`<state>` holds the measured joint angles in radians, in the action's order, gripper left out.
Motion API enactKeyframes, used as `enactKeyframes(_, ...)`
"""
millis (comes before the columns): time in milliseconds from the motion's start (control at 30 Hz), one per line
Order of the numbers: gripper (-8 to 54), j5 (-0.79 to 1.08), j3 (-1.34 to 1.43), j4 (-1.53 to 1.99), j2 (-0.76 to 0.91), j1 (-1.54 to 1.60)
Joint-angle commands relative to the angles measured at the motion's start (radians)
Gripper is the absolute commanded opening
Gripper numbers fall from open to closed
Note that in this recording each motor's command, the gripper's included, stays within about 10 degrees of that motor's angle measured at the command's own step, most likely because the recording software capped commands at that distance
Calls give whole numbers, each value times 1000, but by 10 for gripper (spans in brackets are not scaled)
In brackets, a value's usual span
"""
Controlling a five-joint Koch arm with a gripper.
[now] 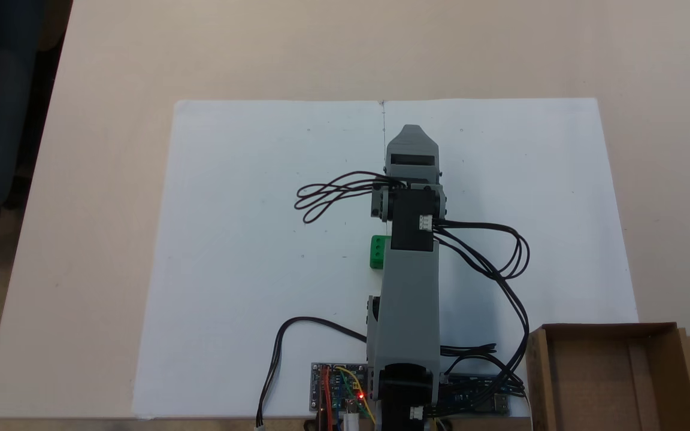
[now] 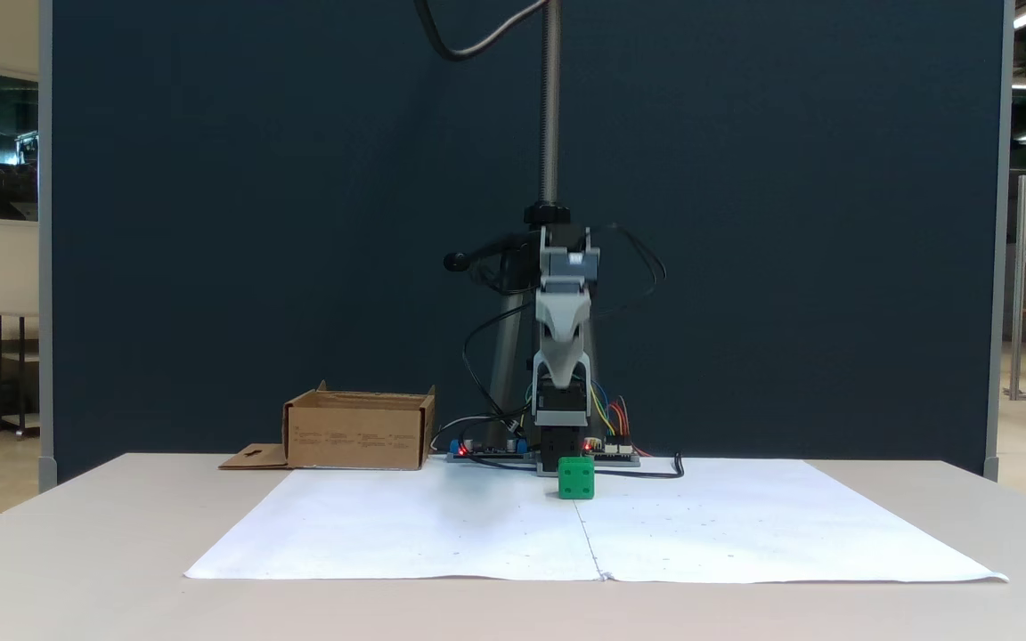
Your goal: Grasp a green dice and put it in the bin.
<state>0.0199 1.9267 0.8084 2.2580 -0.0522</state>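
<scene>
Gripper (image 2: 564, 343) raised (jaw state unclear) above bright green dice (image 2: 576, 478), rounded corners, dark pips.

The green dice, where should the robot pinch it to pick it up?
Probably from straight above, pinching two opposite flat sides of the green dice. It sits flat and square on the white paper with nothing beside it, so the sides are free. The gripper is folded up high in the air and must come down first. The cardboard box waits off to one side.
</scene>
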Motion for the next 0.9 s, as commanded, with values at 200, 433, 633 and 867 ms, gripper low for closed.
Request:
enactKeyframes(200,441,-18,-77,379,60,6)
enactKeyframes(433,443,-29,-52,419,54,9)
enactKeyframes(633,452,-46,32,414,41,28)
enactKeyframes(867,452,-74,110,405,38,80)
